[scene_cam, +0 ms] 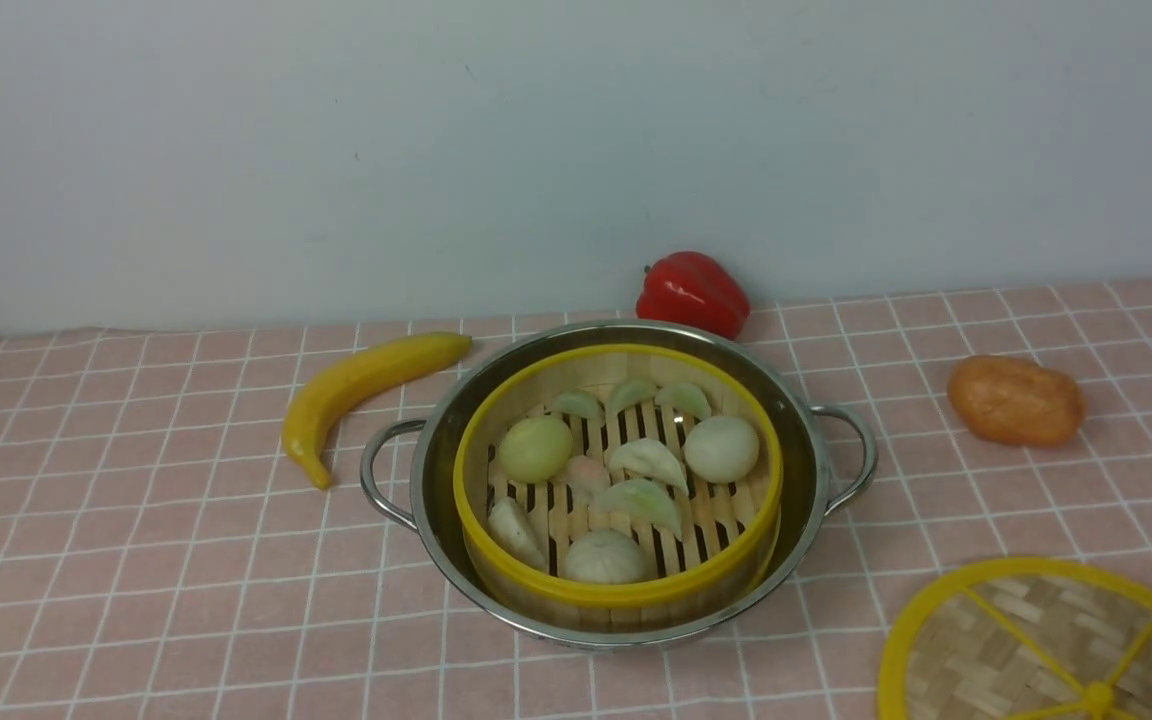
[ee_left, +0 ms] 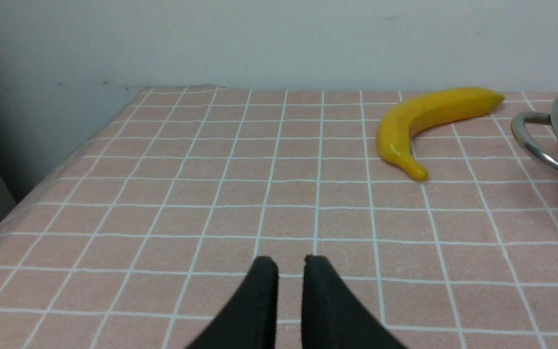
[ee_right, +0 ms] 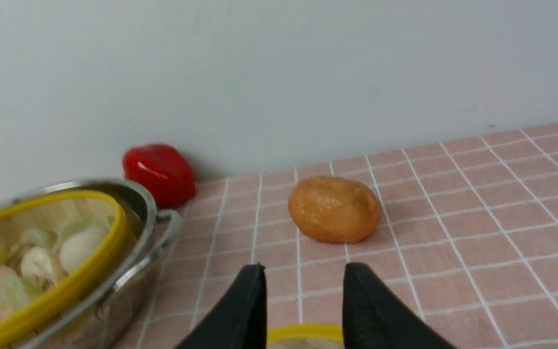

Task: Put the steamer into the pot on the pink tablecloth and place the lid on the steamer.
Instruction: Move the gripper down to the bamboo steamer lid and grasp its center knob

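Yellow-rimmed steamer (scene_cam: 618, 590) sits in the pot (scene_cam: 804, 545) (lid (scene_cam: 1001, 640) beside).

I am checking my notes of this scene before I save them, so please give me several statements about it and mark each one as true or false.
1. The steamer sits inside the pot. True.
2. The lid already covers the steamer. False: it lies on the pink tablecloth, and the food in the steamer is uncovered.
3. The banana is to the left of the pot in the front view. True.
4. The red pepper lies inside the steamer. False: it is outside, behind the pot.
5. The right gripper is open and holds nothing. True.
6. The pot has only one side handle. False: it has two, on opposite sides.
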